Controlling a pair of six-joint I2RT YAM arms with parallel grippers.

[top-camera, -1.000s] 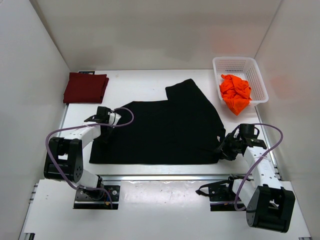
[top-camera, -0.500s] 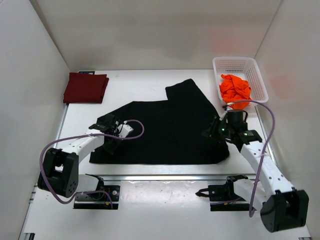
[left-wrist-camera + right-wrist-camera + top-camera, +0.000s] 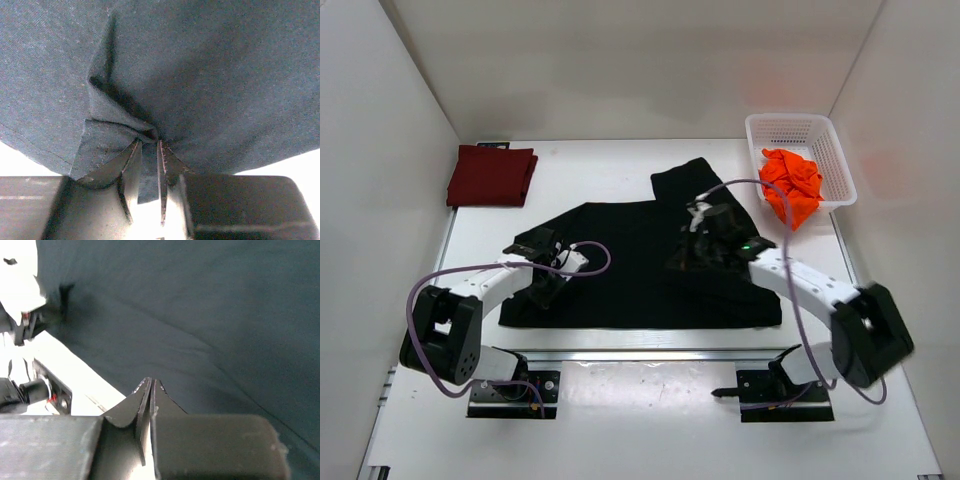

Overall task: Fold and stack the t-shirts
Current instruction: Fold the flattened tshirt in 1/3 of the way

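Cloth fills most of what we see: the black shirt (image 3: 630,270) lies spread over the middle of the white table (image 3: 600,165), its lower hem at the left end and one sleeve reaching toward the back. Our left gripper (image 3: 149,144) sits at the shirt's near left part, and in the left wrist view we find its fingers clamped on a puckered fold of black fabric, with creases running out from the pinch. Our right gripper (image 3: 151,382) hangs over the right half of the same shirt, near the sleeve, fingers pressed tight together; from the right wrist view we cannot tell whether any cloth is caught between them, though in the top view the fabric just beside it looks bunched. At the far left corner of the table we see the dark red shirt (image 3: 491,175) folded into a neat rectangle, well apart from the black one. The orange shirt (image 3: 791,187) lies crumpled in the white basket (image 3: 800,127) at the far right, part of it spilling over the near rim.
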